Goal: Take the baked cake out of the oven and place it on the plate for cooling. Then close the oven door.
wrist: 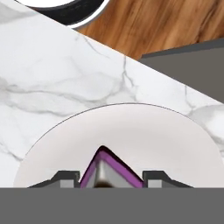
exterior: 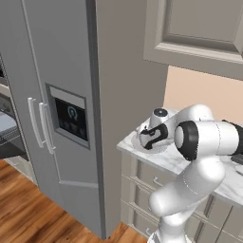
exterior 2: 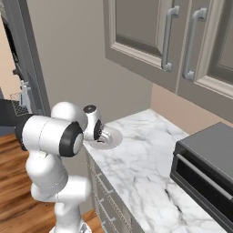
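Cake [wrist: 103,170] between pincer [wrist: 106,181] fingers, over plate [wrist: 131,131].

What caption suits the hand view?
Gripper holding a purple-edged cake slice over the white plate on marble counter.

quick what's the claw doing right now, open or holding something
Claw: closed on a purple-edged wedge, probably the cake, held over the white plate on the marble counter.

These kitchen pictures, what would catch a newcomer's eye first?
The big white robot arm bends over the marble counter, its gripper low above a round white plate with a purple-edged cake piece between the fingers. A tall grey refrigerator fills the left of the left base view.
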You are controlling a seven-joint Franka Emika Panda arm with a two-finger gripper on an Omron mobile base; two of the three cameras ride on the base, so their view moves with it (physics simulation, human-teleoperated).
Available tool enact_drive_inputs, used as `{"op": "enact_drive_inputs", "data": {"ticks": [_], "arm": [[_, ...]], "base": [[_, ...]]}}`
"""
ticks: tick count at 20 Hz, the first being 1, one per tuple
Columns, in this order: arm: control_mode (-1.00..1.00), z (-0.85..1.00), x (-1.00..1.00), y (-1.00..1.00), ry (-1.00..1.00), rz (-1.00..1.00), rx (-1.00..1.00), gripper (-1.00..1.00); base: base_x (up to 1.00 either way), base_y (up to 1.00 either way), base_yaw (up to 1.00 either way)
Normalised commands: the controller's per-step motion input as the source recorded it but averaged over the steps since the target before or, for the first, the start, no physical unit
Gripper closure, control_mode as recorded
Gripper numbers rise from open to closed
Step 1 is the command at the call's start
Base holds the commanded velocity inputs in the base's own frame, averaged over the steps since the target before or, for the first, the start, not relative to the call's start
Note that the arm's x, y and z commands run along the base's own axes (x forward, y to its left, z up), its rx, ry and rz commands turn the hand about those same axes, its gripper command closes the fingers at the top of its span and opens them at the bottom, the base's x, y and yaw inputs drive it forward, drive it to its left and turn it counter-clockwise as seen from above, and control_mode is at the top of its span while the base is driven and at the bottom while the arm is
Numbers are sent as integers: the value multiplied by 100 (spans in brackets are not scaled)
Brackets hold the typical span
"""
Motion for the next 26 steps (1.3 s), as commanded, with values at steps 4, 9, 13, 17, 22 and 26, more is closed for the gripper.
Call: {"op": "enact_drive_inputs", "data": {"ticks": [4, 9, 13, 17, 22, 26], "arm": [[-100, 0, 0, 0, 0, 0, 0, -100], [-100, 41, -30, -4, -9, 0, 1, -100], [-100, 100, -98, -28, -31, 0, 5, -100], [-100, 100, -100, -13, -25, 0, 8, -100], [-100, 100, -96, 13, -5, 0, 3, -100], [-100, 100, -71, 28, 0, 0, 0, -100]], "base": [[0, 0, 0], [0, 0, 0], [0, 0, 0], [0, 0, 0], [0, 0, 0], [0, 0, 0]]}}
